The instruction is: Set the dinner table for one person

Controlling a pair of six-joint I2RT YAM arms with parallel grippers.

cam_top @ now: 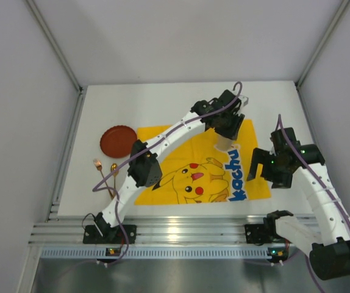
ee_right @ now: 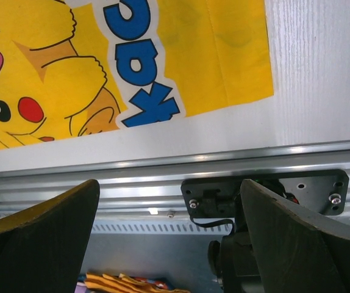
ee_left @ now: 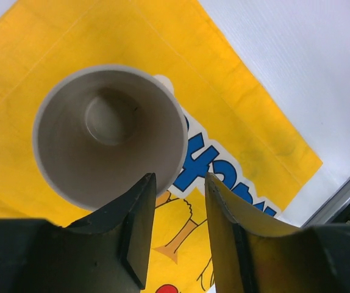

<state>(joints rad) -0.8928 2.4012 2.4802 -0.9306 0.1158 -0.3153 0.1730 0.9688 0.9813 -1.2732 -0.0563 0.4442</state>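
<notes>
Two black fingers (ee_left: 132, 238) of the left claw (ee_left: 178, 183) fill the bottom of the left wrist view. They are parted, with only printed fabric showing in the gap and nothing pinched. Just ahead of them and to one side stands a round beige cup (ee_left: 111, 131), upright, mouth toward the lens, its long axis vertical. One fingertip overlaps the near rim, and whether it touches cannot be told. The cup sits toward the far right part of the yellow Pikachu-printed cloth (ee_left: 254, 140), which lies flat on the large matte white counter (cam_top: 266, 104) spreading beneath everything. Since the cup stands straight, the claw probably has to leave straight upward to avoid tipping it. A reddish-brown round plate (cam_top: 117, 141), a copper-coloured fork (cam_top: 97, 163) and a spoon (cam_top: 114, 166) lie on bare counter off the cloth's left edge. They are nearer the left arm than the right claw (ee_right: 170, 244), which hangs spread wide over the right edge of the cloth.
</notes>
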